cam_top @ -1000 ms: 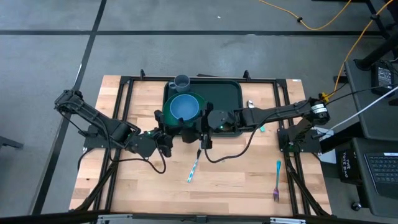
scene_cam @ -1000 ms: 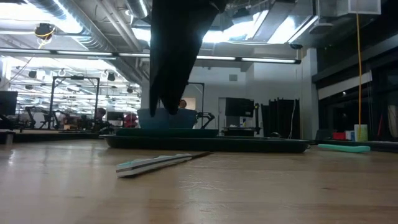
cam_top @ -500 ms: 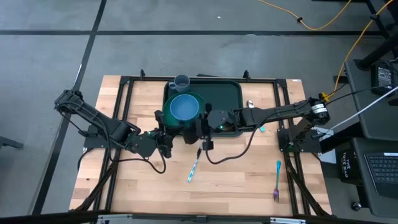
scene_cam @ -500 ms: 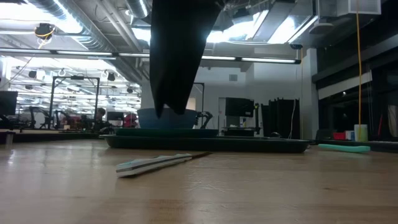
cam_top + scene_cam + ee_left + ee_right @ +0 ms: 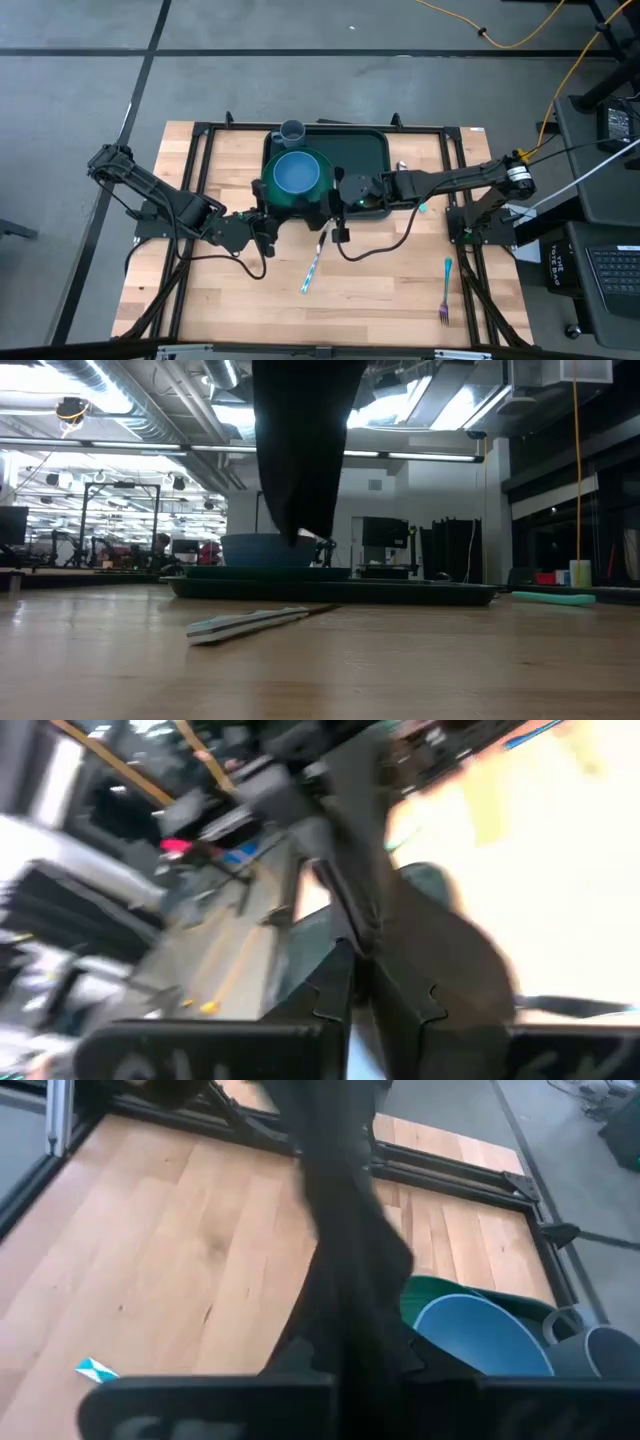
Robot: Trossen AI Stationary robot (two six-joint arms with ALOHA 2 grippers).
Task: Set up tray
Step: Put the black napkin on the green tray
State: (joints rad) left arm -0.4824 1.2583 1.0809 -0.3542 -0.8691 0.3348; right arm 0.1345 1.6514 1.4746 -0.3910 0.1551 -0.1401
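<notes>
The dark green tray (image 5: 365, 152) lies at the table's far middle. On its left part a green plate (image 5: 272, 190) carries a blue bowl (image 5: 296, 173), and a grey cup (image 5: 292, 131) stands at the tray's far left corner. A black flat sheet (image 5: 300, 450) hangs above the table in front of the tray's near rim. My left gripper (image 5: 268, 222) is at its left side and my right gripper (image 5: 335, 212) at its right, both shut on it. My left gripper pinches the black sheet (image 5: 430, 940) between its two fingers, the sheet's edge (image 5: 362, 935) running out from between them. It comes from the table's left, pointing a little downward. My right gripper pinches the sheet (image 5: 345, 1250) between its two fingers at a part (image 5: 335, 1325) right in front of them. It comes from the table's right, slanting down. The sheet hangs clear of the table, its lower end (image 5: 305, 535) free.
A teal-and-white utensil (image 5: 311, 272) lies on the wood near the middle, and a fork (image 5: 445, 290) lies near the right front. A teal piece (image 5: 422, 207) and a spoon (image 5: 402, 166) lie just right of the tray. A black frame edges the table.
My right gripper has shut on the black sheet and drifted slightly toward the table's near edge. The hanging sheet has shifted to the right, still clear of the table.
</notes>
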